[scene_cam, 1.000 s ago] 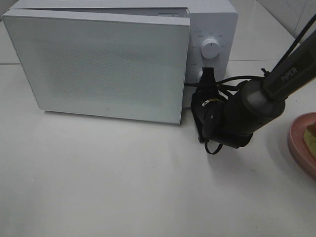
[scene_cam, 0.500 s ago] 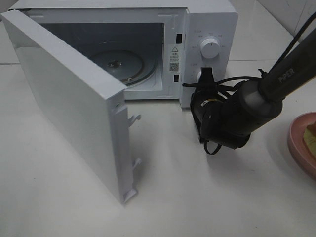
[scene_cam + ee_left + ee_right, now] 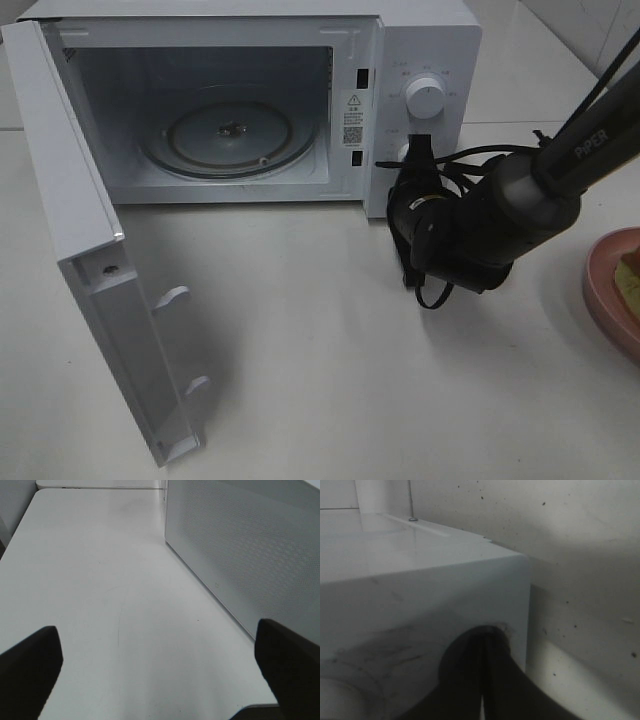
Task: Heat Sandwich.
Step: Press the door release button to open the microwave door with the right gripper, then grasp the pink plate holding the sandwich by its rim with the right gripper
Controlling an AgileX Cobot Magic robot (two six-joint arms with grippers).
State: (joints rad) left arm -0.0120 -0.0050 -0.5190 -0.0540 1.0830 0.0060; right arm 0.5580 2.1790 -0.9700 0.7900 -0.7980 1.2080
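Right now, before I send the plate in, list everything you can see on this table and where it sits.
microwave: one, white, back of the table, cavity open
door: one, white, standing open at the left of the high view
turntable: one, clear glass, inside the cavity, nothing on it
knob: two, white, upper and lower control panel
plate: one, pink, right edge of the high view, cut off
sandwich: one, tan sliver showing, on the plate
table: one, white
right gripper: one, black, shut, tip at the lower control panel
left gripper: one, black, open, above the table beside the door's outer face
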